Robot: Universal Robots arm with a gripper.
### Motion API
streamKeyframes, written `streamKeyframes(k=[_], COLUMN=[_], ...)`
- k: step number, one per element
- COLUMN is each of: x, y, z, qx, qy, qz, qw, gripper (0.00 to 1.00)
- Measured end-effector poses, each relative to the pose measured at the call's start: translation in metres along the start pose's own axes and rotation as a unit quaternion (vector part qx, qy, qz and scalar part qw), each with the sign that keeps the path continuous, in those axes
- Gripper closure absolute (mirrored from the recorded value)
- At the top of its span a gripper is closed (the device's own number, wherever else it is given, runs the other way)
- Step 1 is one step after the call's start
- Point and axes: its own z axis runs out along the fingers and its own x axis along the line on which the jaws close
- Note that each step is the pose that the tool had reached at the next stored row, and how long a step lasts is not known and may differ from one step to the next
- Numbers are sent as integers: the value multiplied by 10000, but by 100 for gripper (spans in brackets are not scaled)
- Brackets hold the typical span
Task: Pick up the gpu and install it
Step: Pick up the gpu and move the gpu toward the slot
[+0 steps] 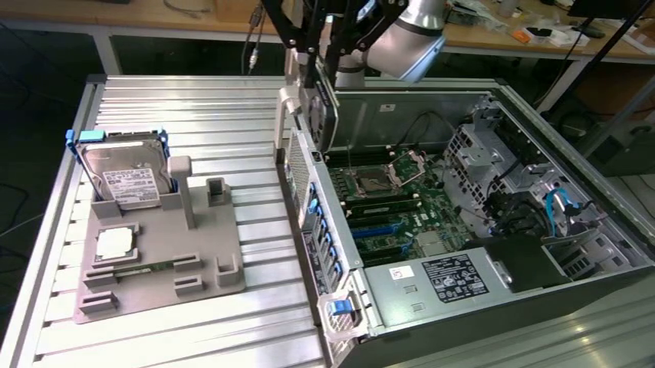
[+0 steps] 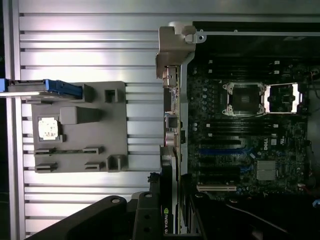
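The gpu is a thin dark card with a silvery metal edge. It hangs on edge in the air above the rear wall of the open computer case. My gripper is shut on its upper part. In the wrist view the gpu runs edge-on between my dark fingers, over the case's rear panel, with the gripper clamped around it. The motherboard lies below in the exterior view, with its blue expansion slots to the exterior view's right of the card.
A grey holder block sits on the ribbed metal table at the exterior view's left. It carries a silver hard drive in a blue frame, a square chip and a green memory stick. A power supply fills the case's near end.
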Motion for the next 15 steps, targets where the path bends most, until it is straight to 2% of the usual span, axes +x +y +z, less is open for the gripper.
streamKeyframes(k=[15], x=[-649], y=[-3], z=[-2], qx=[0], qy=[6], qz=[0], qw=[10000], gripper=[73])
